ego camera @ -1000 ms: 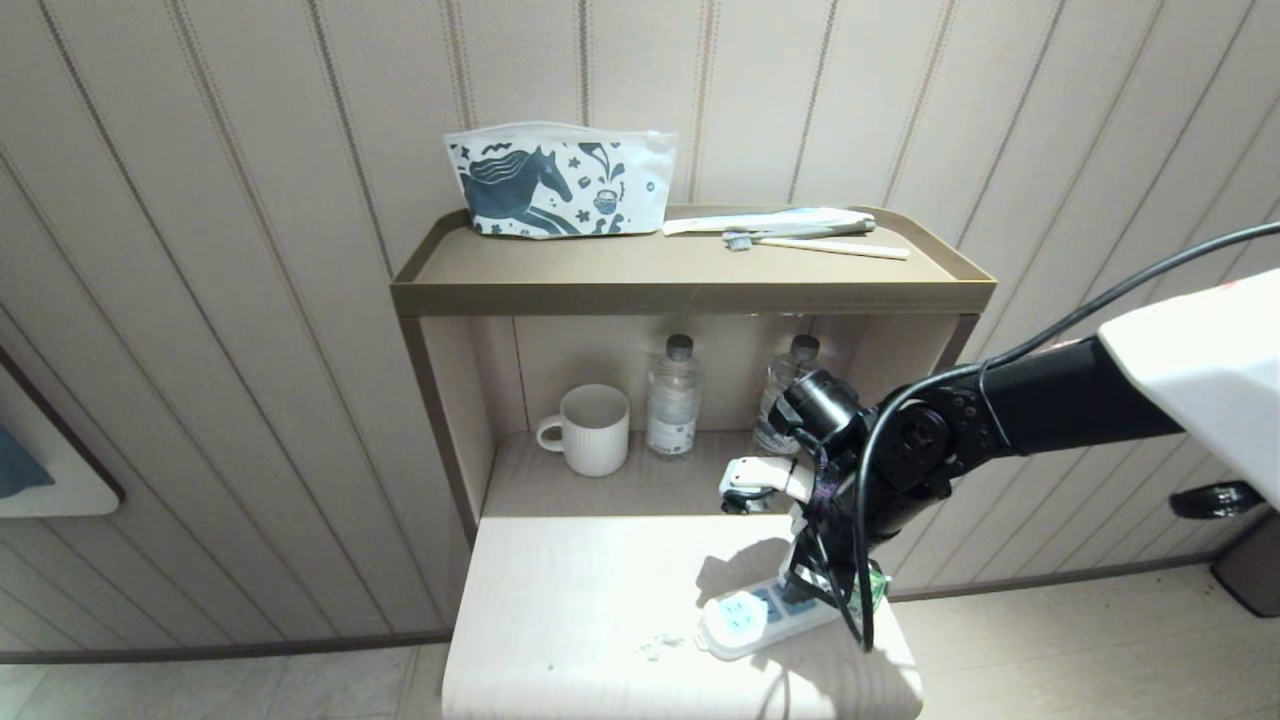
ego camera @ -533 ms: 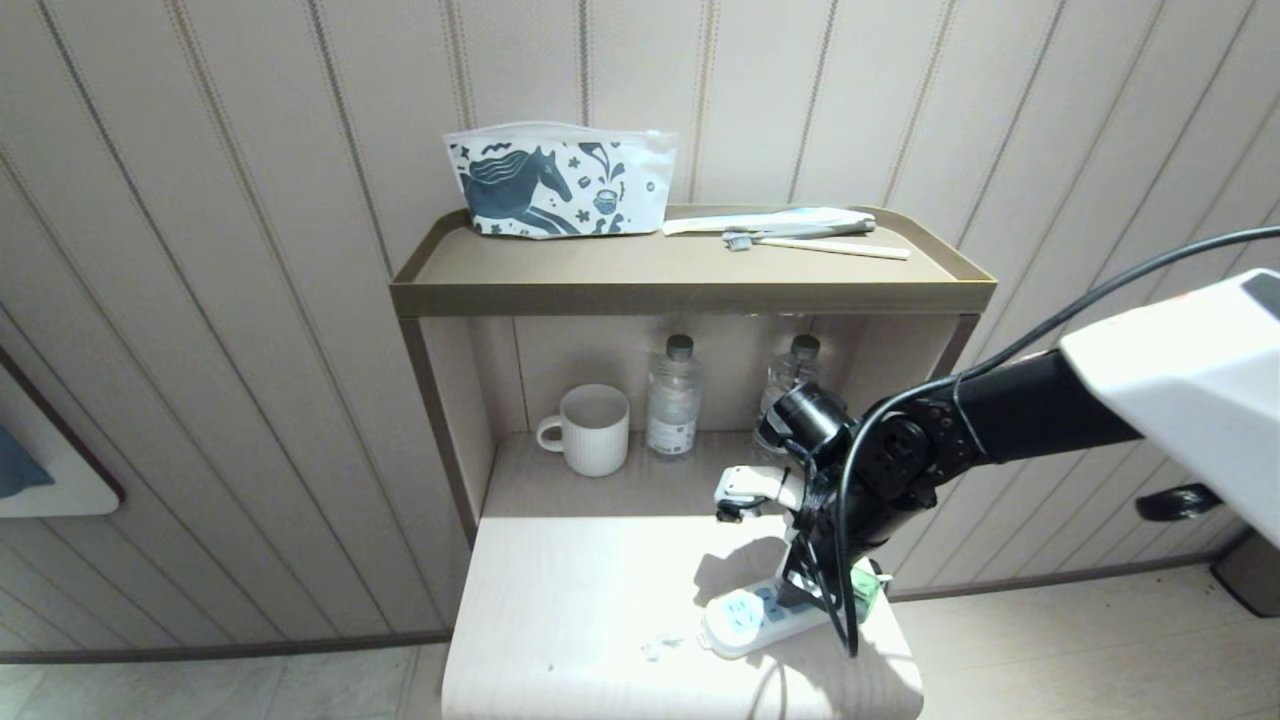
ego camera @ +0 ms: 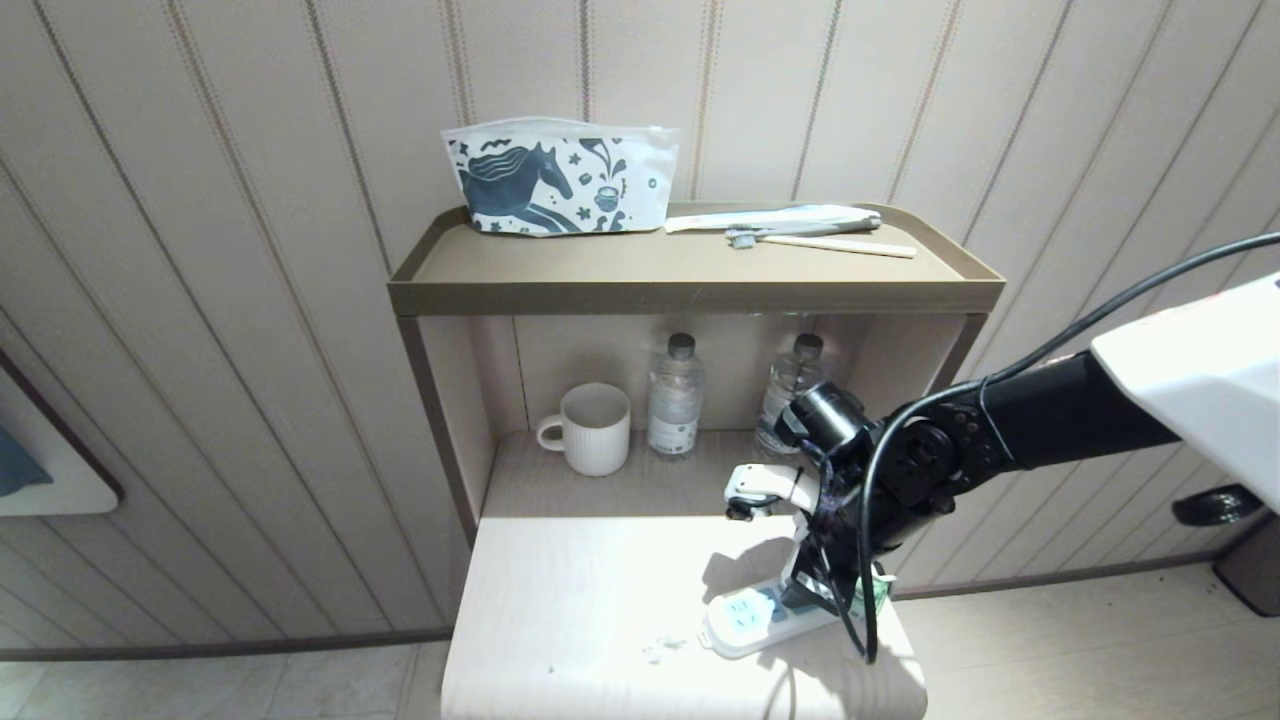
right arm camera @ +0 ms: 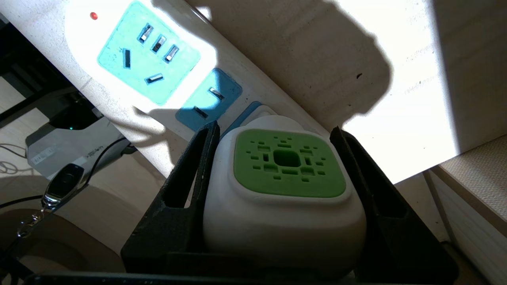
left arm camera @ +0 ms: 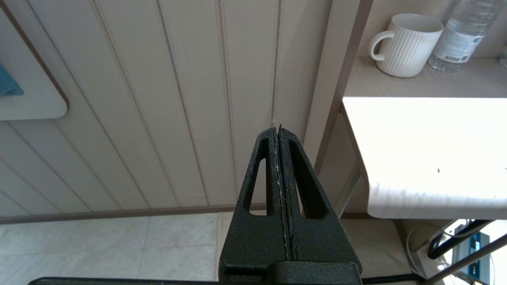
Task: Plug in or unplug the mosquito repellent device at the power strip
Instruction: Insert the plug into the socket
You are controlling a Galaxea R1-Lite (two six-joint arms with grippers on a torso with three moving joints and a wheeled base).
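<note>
right gripper (right arm camera: 277,190): both fingers pressed against the flanks of the mosquito repellent device (right arm camera: 283,198), pinching its white cap; arm reaches in from the robot's right, gripper pointing down at the table's near right corner
mosquito repellent device: in the grip, directly over the cord-side end of the power strip (right arm camera: 166,83); green vented face towards the wrist camera; its prongs and the socket under it are hidden, so whether it is seated or just clear cannot be told
power strip: lies aslant on the pale table (ego camera: 580,600); two light-blue sockets bare beside the device; small red lamp at the free end
step in hand: judged to be the plug meeting or leaving the socket
next move: calls for a straight travel along the prongs, no twist, or the strip may lift or slide
left gripper (left arm camera: 279,158): fingers pressed together, holding nothing; parked off the table's left side, facing the wall panelling (left arm camera: 158,99)
</note>
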